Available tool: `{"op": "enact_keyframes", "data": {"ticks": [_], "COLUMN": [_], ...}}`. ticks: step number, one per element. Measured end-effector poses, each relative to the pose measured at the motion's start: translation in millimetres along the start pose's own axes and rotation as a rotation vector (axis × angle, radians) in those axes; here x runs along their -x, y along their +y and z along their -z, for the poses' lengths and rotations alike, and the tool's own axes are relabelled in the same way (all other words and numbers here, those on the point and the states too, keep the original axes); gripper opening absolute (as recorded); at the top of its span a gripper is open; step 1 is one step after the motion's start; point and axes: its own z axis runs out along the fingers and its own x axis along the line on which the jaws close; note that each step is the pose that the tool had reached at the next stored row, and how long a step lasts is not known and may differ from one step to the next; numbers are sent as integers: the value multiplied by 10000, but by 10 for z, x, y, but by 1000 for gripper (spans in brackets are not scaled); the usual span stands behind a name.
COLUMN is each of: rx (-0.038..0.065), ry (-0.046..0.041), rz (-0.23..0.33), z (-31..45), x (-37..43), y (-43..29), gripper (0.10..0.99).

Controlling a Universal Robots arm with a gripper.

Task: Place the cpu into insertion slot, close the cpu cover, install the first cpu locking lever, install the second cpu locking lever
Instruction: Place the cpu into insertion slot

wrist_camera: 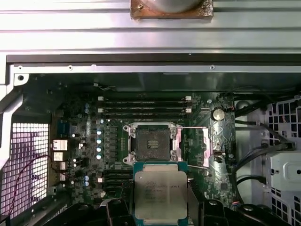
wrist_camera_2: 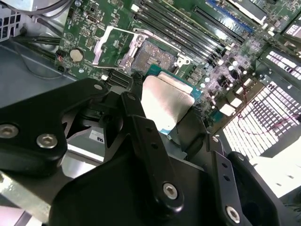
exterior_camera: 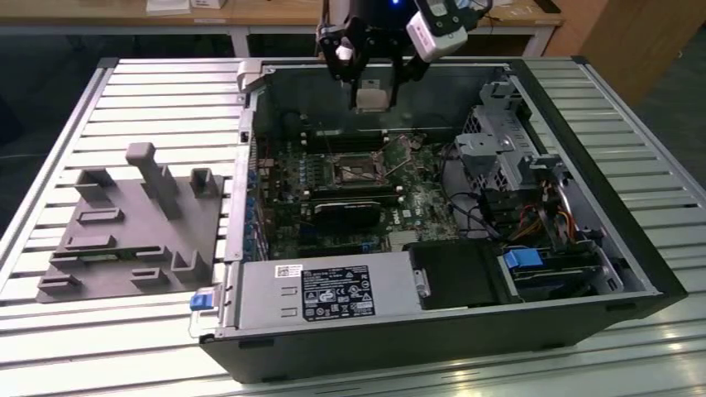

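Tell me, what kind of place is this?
Probably a robot workshop or lab for building computers. An open computer case sits on a slatted metal table, and a gripper holds a chip above the green circuit board inside.

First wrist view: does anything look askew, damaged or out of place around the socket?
Nothing stands out. The pincer holds the cpu apart from the empty insertion slot; the cpu cover stands open beside it.
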Motion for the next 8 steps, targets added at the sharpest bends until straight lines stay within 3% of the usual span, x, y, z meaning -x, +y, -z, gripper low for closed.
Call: {"op": "enact_keyframes", "data": {"ticks": [8], "rx": [-50], "ry": [-10], "rz": [0], "z": [-145], "x": [-3], "y": [-12], "gripper": [537]}}
